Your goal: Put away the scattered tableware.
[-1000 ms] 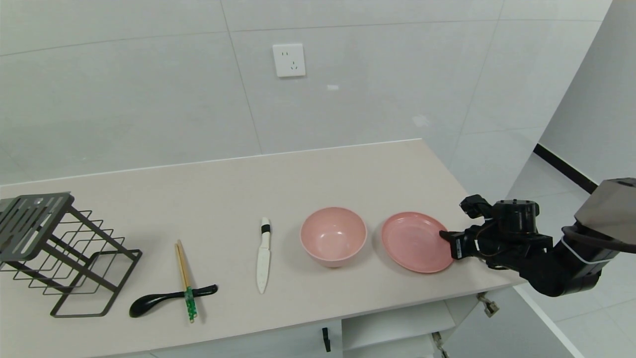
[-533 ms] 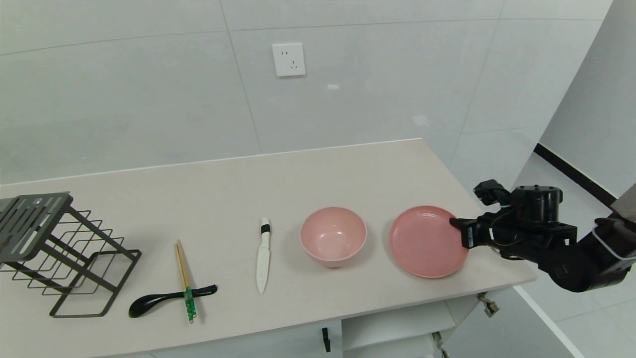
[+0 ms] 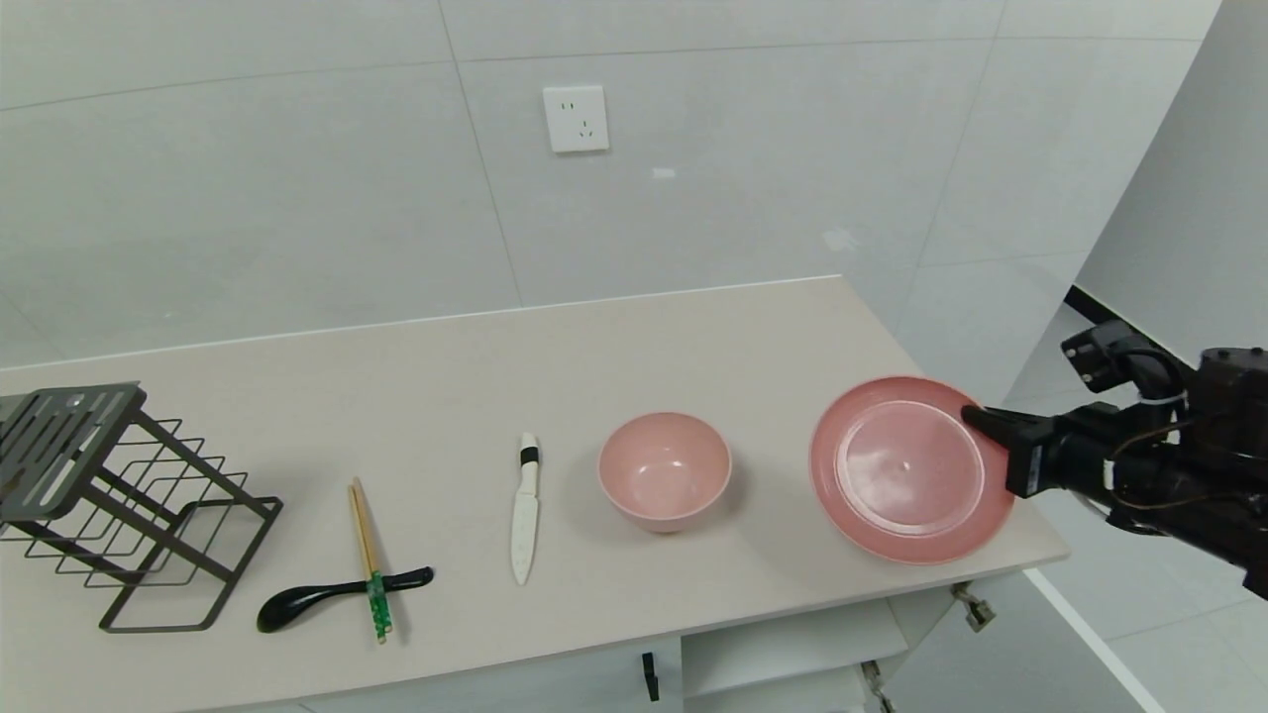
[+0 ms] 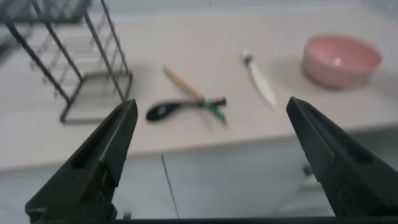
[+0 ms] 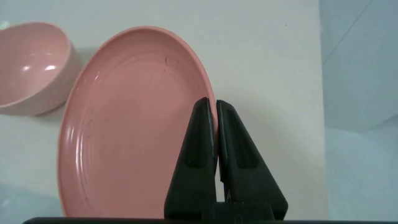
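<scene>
Head view: found the pink plate (image 3: 911, 470) at the right end of the counter (image 3: 446, 376), near its front right corner, tilted with its face turned up toward the camera. Could not tell whether its lower edge touched the surface. Saw the right gripper (image 3: 976, 418) pinched onto the plate's rim from the side of the right edge. Noted a pink bowl (image 3: 665, 470) near the plate toward the middle of the surface, then a white knife (image 3: 525, 507), then a pair of chopsticks (image 3: 369, 555) lying across a black spoon (image 3: 337, 592) close to the front edge. Marked a black wire rack (image 3: 109, 495) at the left end and a wall socket (image 3: 576, 119) above the back edge.

Left wrist view: saw the left gripper (image 4: 210, 106) spread wide, gripping nothing, out in front of the front edge. Made out rack, spoon, chopsticks, knife and bowl on the surface beyond it.

Right wrist view: saw both fingers pressed together on the plate's rim, with the bowl near the plate, apart from it.
</scene>
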Robot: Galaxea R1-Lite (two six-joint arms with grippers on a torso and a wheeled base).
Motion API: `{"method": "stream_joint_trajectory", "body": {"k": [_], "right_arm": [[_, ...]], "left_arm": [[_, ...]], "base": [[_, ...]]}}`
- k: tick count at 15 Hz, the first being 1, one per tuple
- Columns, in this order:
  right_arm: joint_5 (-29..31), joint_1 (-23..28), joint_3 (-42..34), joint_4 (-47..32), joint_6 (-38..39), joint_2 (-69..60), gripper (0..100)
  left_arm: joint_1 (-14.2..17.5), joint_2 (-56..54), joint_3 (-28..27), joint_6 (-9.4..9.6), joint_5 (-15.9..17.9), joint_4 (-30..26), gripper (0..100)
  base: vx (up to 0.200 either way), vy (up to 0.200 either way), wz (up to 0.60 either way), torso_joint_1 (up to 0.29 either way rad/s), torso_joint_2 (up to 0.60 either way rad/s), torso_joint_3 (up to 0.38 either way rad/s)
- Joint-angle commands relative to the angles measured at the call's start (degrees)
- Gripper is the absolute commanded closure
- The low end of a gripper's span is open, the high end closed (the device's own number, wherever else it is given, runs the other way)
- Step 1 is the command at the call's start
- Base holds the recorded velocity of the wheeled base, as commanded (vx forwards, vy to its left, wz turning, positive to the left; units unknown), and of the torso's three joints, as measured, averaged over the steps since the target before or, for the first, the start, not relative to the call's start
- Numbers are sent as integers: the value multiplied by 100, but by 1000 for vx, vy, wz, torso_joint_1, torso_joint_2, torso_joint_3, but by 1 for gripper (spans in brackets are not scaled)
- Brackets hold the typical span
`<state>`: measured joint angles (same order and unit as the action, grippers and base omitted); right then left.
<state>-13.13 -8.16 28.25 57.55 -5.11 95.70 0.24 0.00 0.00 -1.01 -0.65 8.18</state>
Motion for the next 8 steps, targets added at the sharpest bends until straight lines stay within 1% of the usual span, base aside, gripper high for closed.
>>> {"method": "stream_joint_trajectory", "body": {"k": [1,3,4,5,6,7,8], "right_arm": [[-41,7,-698,10,10,-1176,100],[-49,16,-961,63,27,-1510,100],[-49,33,-1014,133,63,-1659,100],[-49,77,-1049,186,115,-1721,100],[-76,235,-1128,371,177,-1756,100],[-76,297,-1163,467,177,-1800,100],[-76,534,-1286,555,177,-1985,100]], "left_arm": [[2,0,0,22,65,579,0],[2,0,0,40,407,623,0],[2,18,-26,40,741,562,0],[-7,105,-105,40,979,483,0],[-24,466,-422,31,1401,237,0],[-33,650,-571,31,1524,166,0],[-33,1301,-1046,31,1778,140,0]], "base": [[0,0,0,0,0,0],[0,0,0,0,0,0],[0,0,0,0,0,0],[0,0,0,0,0,0],[0,0,0,0,0,0],[0,0,0,0,0,0],[0,0,0,0,0,0]]}}
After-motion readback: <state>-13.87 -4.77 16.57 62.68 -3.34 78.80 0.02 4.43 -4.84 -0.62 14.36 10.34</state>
